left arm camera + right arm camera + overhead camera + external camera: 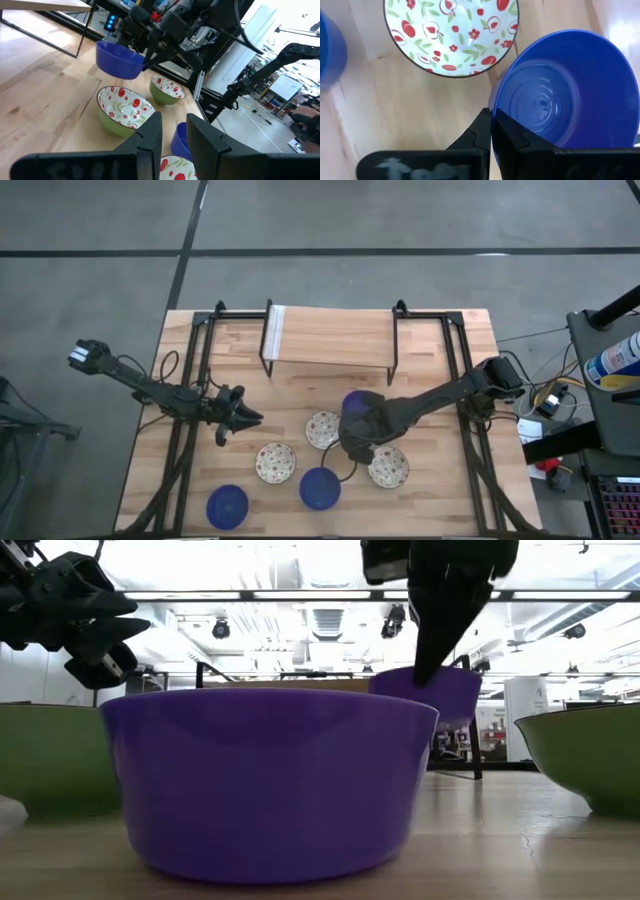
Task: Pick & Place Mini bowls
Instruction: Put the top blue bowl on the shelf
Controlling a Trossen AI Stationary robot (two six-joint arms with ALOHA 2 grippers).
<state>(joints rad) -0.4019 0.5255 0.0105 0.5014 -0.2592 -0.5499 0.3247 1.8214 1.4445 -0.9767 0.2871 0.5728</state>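
Right claw point(491, 120) clamped shut on the rim of a blue bowl point(560, 95), fingers pinching the near wall. Held clear of the surface point(440, 480): seen hanging in the air in the low view, above the middle of the boards and just in front of the shelf point(330, 340).

Left claw point(250, 418) parked over the left half of the surface, fingers parted with nothing between them, pointing toward the bowls.

Resting on the surface: a first patterned bowl point(322, 429), cream with red and green print inside and a green outside, just beside the right claw. A second patterned bowl point(275, 463) nearer the front, left of centre. A third patterned bowl point(388, 466) to the right, partly under the right arm. A second blue bowl point(320, 489) between those two at the front, and a third blue bowl point(227, 507) well apart near the front left corner.

Surface of pale wooden planks, butcher-block style, with black rails point(190, 380) running along both sides. At the back, a low wooden shelf on thin black legs.

Around it, a grey floor point(100, 240) crossed by dark lines. To the right, a dark cart point(610, 410) with cables and a white-and-blue bottle. Beyond the surface, in the low view, a wide bright hall with a white ceiling point(300, 570), light strips and hanging fixtures. Further equipment and a screen visible behind, in the left wrist view.
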